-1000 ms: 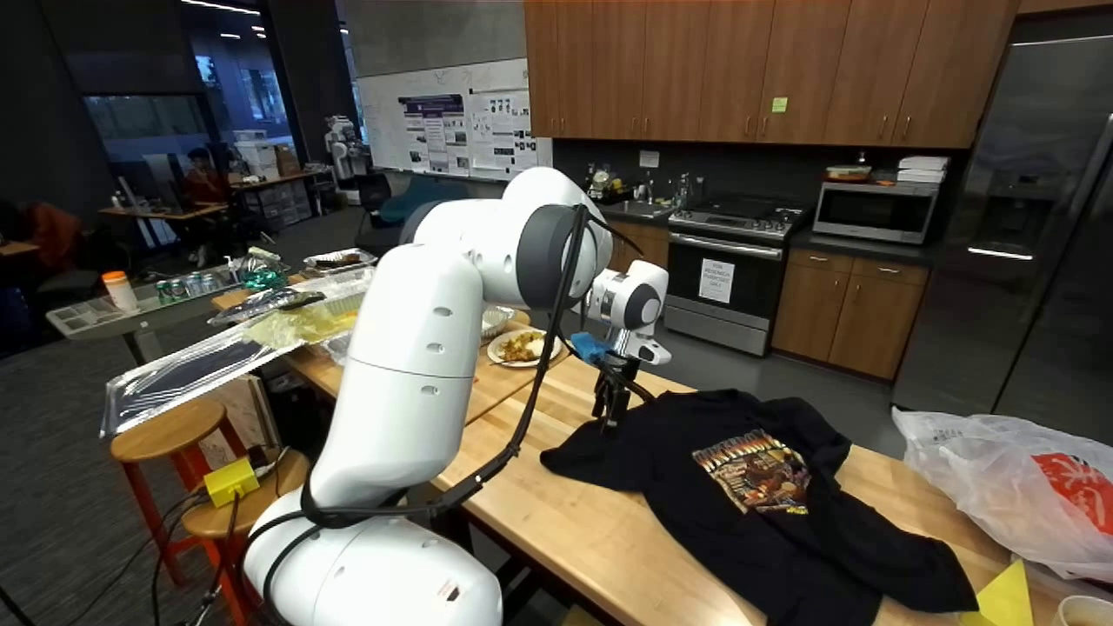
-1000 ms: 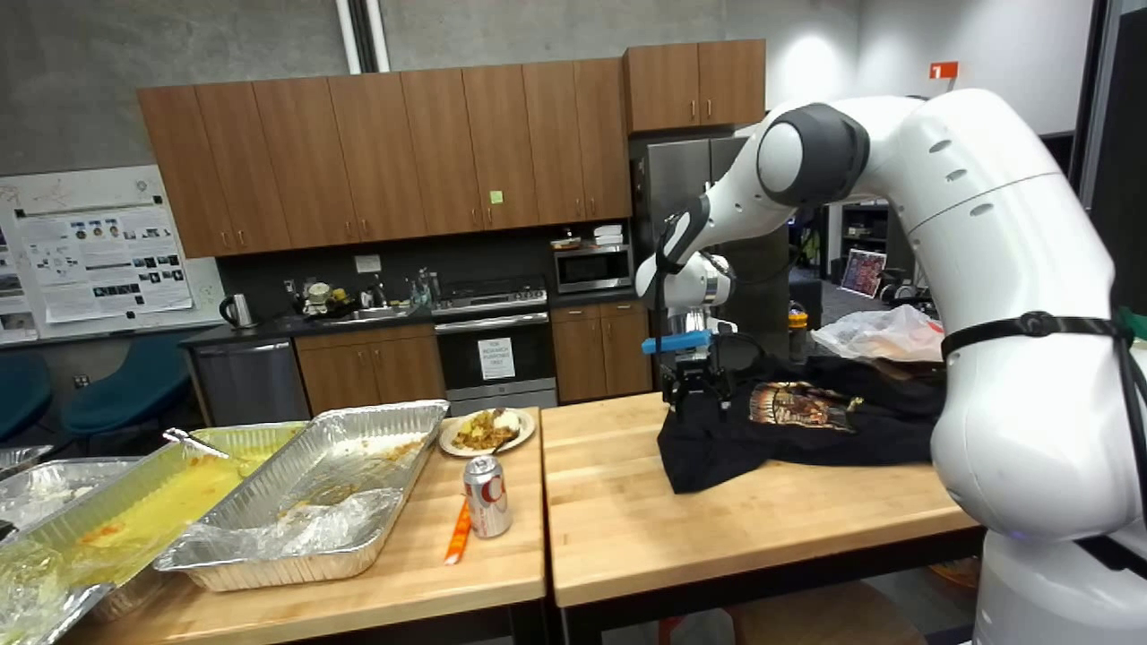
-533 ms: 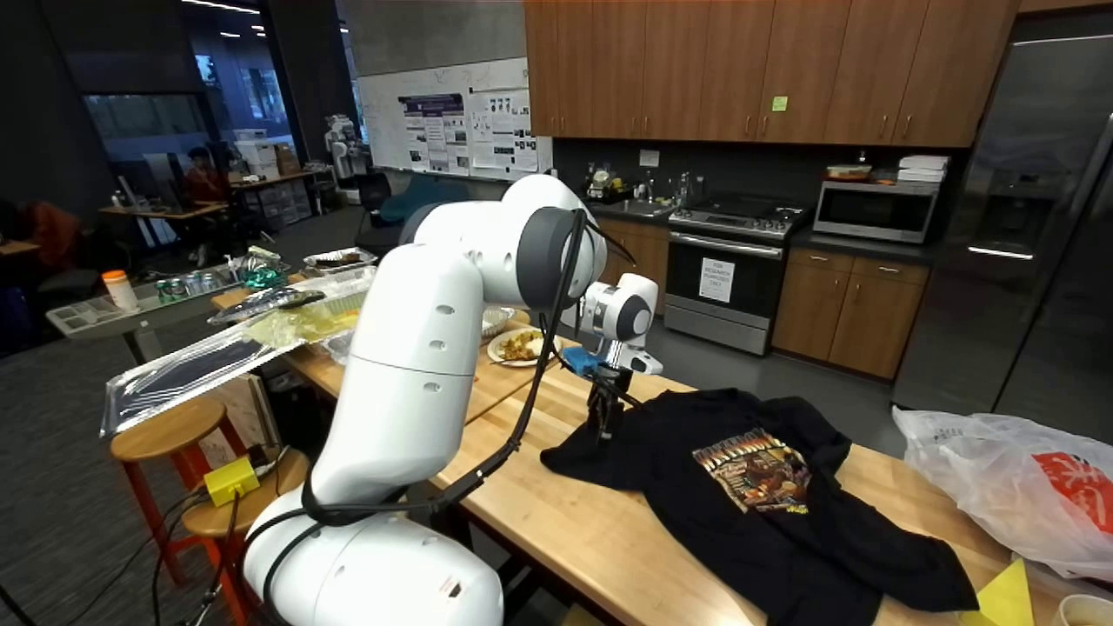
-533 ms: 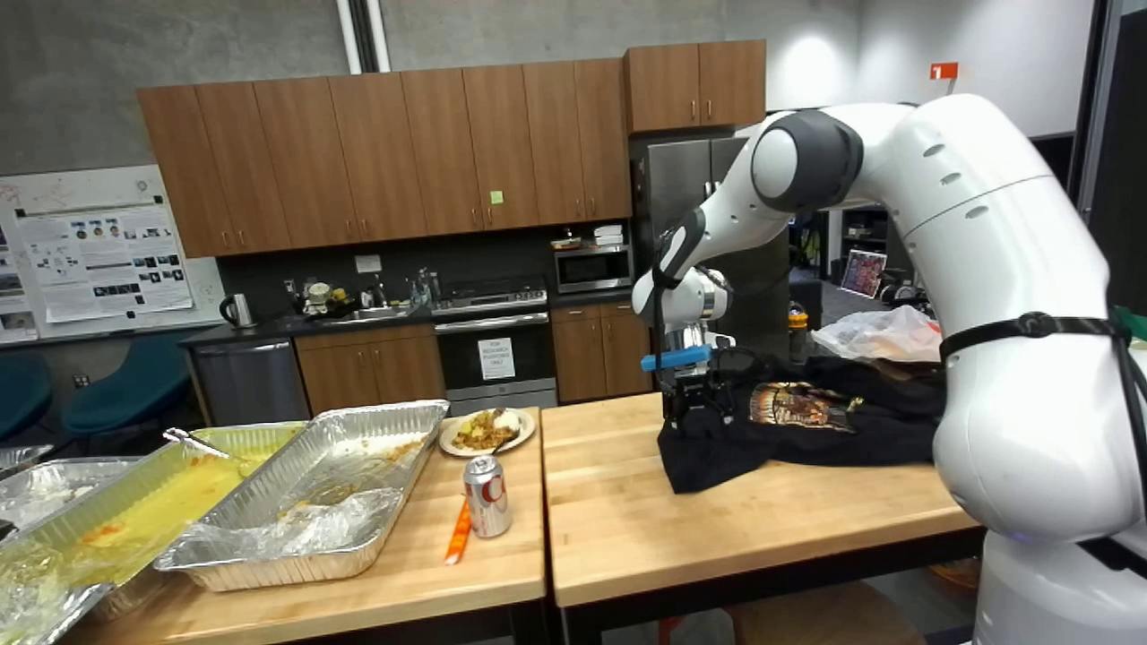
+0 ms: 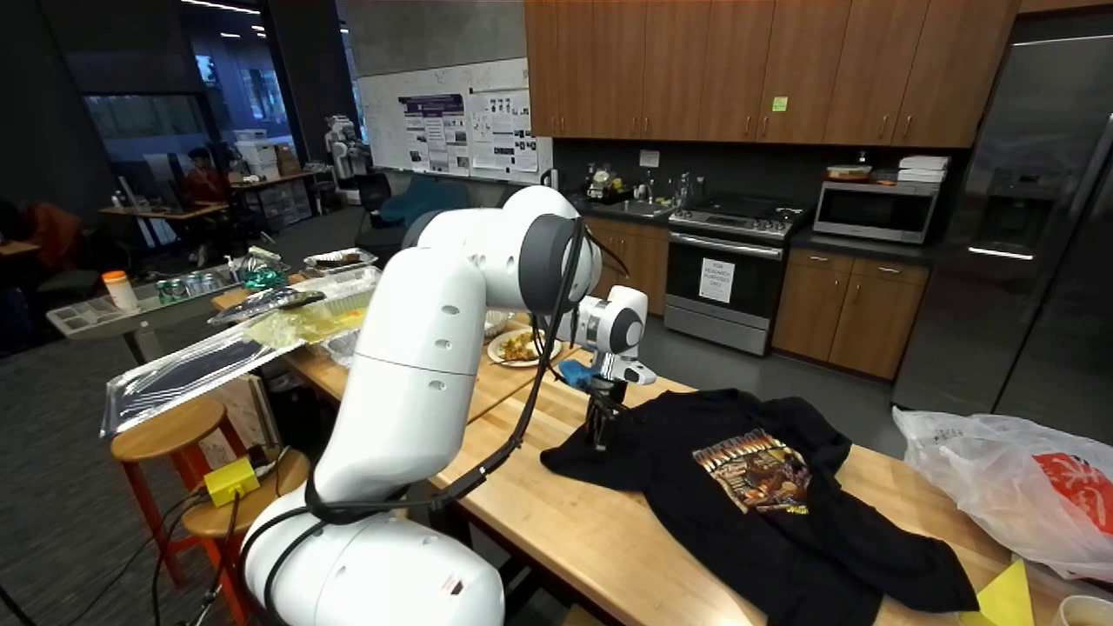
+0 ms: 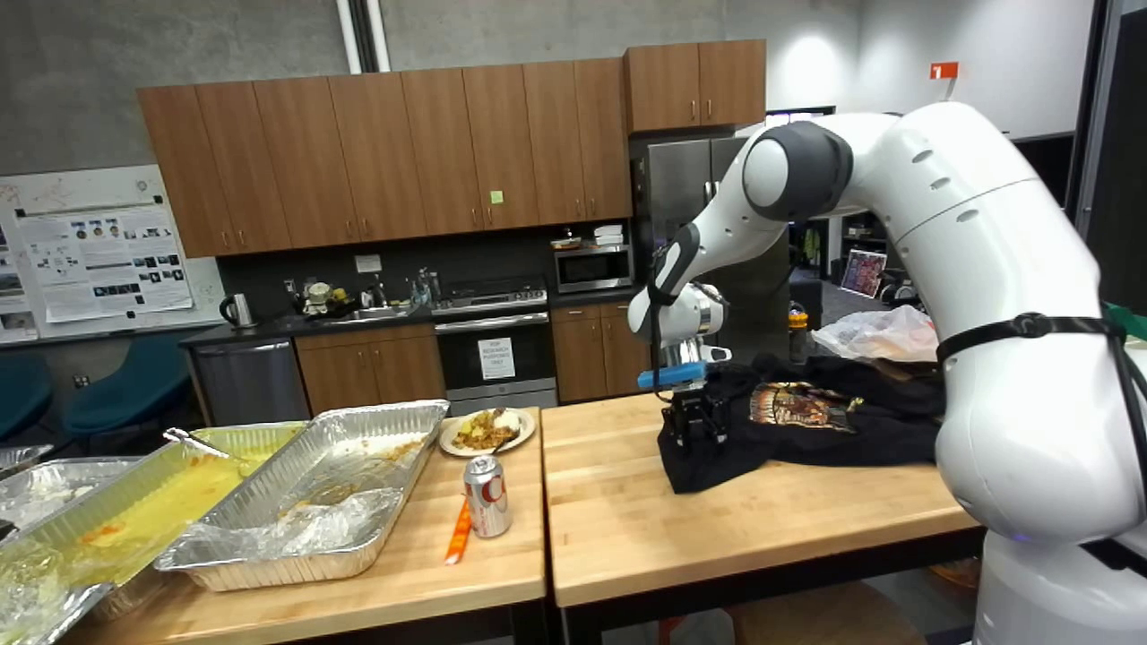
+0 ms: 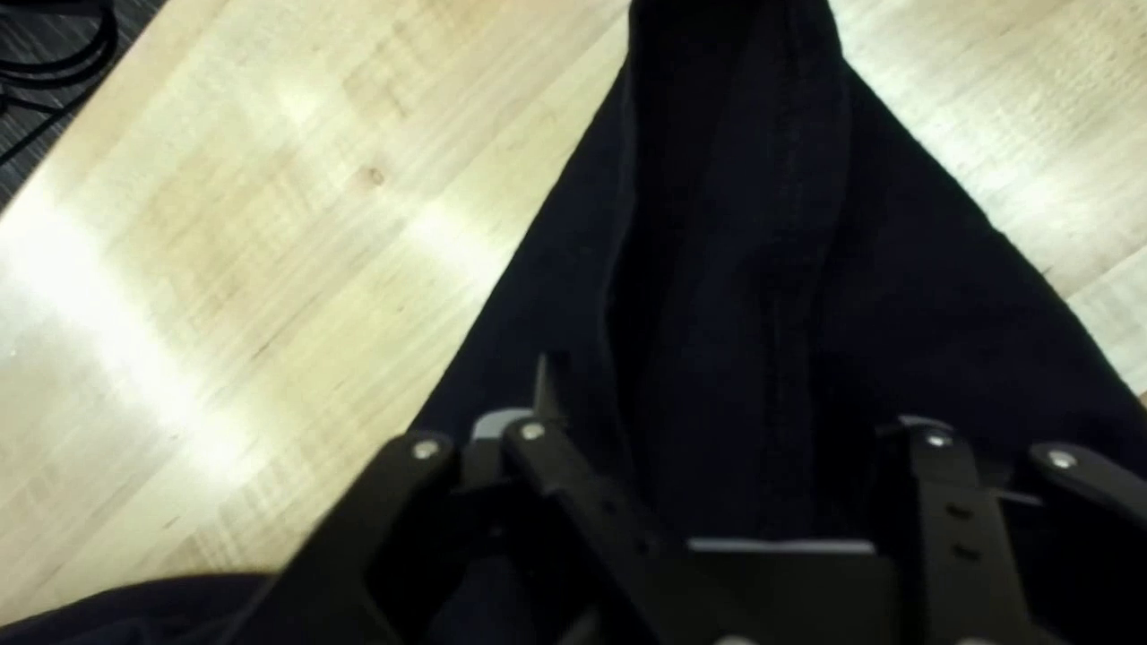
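Wrist view: A black shirt [image 7: 914, 305], its long raised fold [image 7: 726, 242] running straight out between widely parted fingers [image 7: 945, 488], lies beneath the hand [image 7: 730, 417] on the wooden counter [image 7: 296, 296]; whether shirt and hand touch is unclear.

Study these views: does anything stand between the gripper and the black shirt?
Nothing visible does. In the wrist view, the open gripper is over the black shirt, with only shirt showing in the gap. Contact is hard to judge.
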